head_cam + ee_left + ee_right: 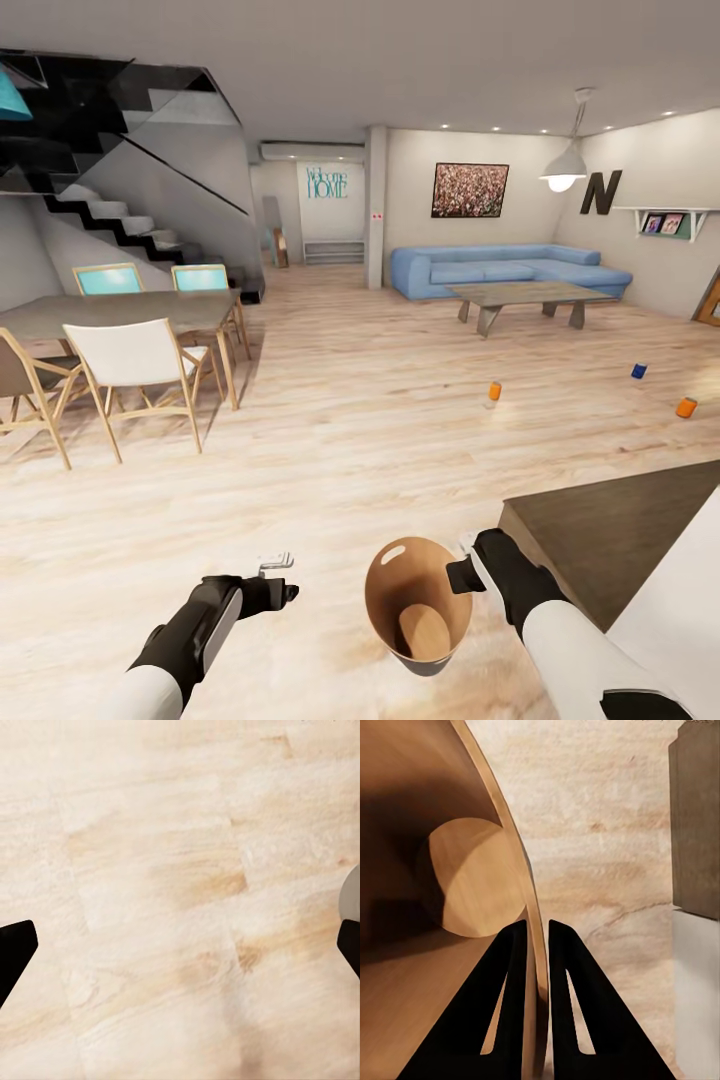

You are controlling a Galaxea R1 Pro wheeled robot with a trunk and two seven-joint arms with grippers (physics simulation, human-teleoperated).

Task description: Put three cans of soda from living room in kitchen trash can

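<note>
Three cans of soda stand on the light wood floor of the living room ahead: an orange can (pixel 494 391), a dark blue can (pixel 638 371) and another orange can (pixel 686 407). My right gripper (pixel 462 575) is shut on the rim of the tash can (pixel 420 610). The tash can hangs tilted above the floor with its glossy brown inside facing me and nothing in it. In the right wrist view the two fingers (pixel 510 982) pinch the bin's wall (pixel 427 870), one inside and one outside. My left gripper (pixel 275 565) is open over bare floor, its fingertips (pixel 15 952) wide apart.
A dining table (pixel 130 310) with several chairs stands at the left, with stairs (pixel 120 220) behind it. A blue corner sofa (pixel 500 268) and a coffee table (pixel 525 295) sit at the back. A dark brown low block (pixel 620 530) lies close on my right.
</note>
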